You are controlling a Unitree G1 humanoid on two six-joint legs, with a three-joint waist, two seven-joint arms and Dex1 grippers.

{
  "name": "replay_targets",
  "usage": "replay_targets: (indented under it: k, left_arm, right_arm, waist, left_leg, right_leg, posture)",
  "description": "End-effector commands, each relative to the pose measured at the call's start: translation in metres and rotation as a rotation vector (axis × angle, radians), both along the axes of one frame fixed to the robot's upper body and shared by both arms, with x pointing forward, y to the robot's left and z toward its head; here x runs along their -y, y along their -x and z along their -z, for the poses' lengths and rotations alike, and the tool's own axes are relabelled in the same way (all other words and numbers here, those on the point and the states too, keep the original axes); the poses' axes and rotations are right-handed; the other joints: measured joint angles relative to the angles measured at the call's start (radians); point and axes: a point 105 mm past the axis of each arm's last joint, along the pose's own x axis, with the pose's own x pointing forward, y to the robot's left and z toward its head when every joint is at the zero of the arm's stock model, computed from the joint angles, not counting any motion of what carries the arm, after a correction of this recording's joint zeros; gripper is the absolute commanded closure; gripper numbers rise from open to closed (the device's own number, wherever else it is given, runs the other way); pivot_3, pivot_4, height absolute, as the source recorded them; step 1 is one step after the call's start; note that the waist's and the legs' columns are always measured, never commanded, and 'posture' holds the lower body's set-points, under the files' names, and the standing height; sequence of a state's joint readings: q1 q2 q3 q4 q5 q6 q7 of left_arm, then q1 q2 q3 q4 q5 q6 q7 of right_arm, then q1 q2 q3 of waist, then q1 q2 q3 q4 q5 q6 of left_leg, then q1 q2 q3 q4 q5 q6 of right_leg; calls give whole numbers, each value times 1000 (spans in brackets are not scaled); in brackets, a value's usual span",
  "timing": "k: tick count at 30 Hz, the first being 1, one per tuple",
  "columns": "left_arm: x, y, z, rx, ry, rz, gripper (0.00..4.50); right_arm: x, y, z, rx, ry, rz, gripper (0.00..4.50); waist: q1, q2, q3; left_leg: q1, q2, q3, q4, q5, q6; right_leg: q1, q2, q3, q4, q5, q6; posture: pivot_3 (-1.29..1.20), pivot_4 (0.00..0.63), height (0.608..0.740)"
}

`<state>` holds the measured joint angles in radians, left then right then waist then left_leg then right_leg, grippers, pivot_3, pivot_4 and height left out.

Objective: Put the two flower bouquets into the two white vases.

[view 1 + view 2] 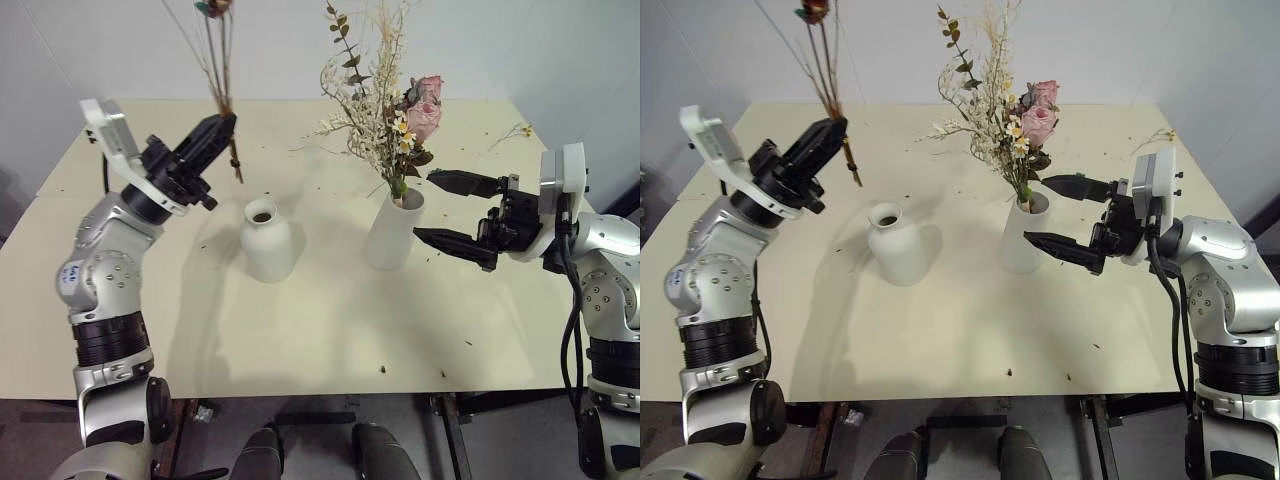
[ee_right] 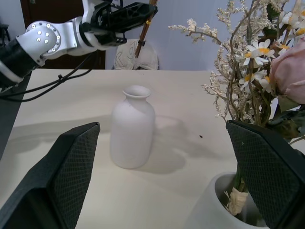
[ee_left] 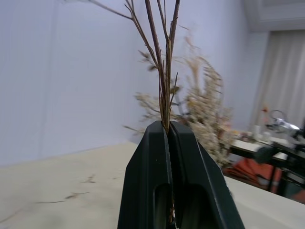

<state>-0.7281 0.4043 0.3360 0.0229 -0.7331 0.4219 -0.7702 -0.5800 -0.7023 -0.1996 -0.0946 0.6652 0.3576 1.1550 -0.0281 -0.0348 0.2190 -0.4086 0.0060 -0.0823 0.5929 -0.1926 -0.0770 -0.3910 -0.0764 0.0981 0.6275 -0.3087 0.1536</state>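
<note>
The table is the biggest thing here, a pale top littered with dried twig scraps out toward two o'clock. On it, at about three o'clock from centre, stands the tall cylinder vase with the bushy bouquet already seated in its wide mouth; that bunch looks top-heavy and brittle, so I judge a knock could tip the vase. The right gripper sits just beside the cylinder at its three o'clock, jaws spread wide and empty, one finger either side of the vase's level. At nine o'clock from centre stands the short bottle vase, empty, its neck narrow. The left gripper hangs above and toward ten o'clock of it, clamped tight on the thin bouquet, gripping low on the stems with a short tail poking below. Those stems look light, stiff and snappable; the low hold suits threading the tail into the neck. Nothing blocks that path, though the small opening demands accurate aim.
</note>
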Motion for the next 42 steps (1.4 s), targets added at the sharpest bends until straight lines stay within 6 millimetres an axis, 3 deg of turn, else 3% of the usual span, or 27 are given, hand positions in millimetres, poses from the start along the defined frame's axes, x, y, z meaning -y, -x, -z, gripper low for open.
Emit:
replay_targets:
  k: [1, 16, 23, 31, 37, 42]
  left_arm:
    - [0, -1, 2, 41, 12, -19, 4459]
    - [-1, -17, 49, 8, 3, -76, 4459]
    - [0, -16, 54, 14, -8, -74, 2576]
    - [-24, 4, 49, 42, -167, -108, 59]
    - [-60, 21, 46, 21, -307, -182, 22]
    - [-75, 31, 36, 28, -374, -195, 22]
  right_arm:
    - [-1, 6, -9, 57, -9, 6, 0]
    - [0, 7, -12, 63, -42, 48, 0]
    - [-1, 6, -13, 64, -56, 54, 0]
    - [0, 4, -11, 63, -62, 56, 0]
    - [1, 2, -9, 62, -70, 62, 0]
    - [5, -1, -10, 64, -68, 68, 0]
  waist:
    - [0, 0, 0]
    - [0, 0, 0]
    - [0, 0, 0]
    - [-4, 0, 0]
    - [-5, 0, 0]
    - [-3, 0, 0]
  left_leg:
    - [0, 0, 0, 0, 0, 0]
    - [0, 0, 0, 0, 0, 0]
    - [0, 0, 0, 0, 0, 1]
    - [0, 1, 0, -1, 0, 0]
    - [0, 1, 0, -1, 0, 1]
    - [0, 3, 0, -2, 0, 1]
  right_leg:
    - [0, 0, 0, 0, 0, 0]
    - [0, 0, 0, -1, 0, 0]
    - [0, 0, 0, -1, 0, 0]
    - [-1, 1, 0, -1, 0, 0]
    - [0, 1, 0, -1, 0, -1]
    - [-1, 1, 0, -1, -1, -3]
  posture:
    - [0, 150, 740]
    - [0, 150, 740]
    - [0, 150, 740]
    - [0, 150, 740]
    - [0, 150, 740]
    - [0, 150, 740]
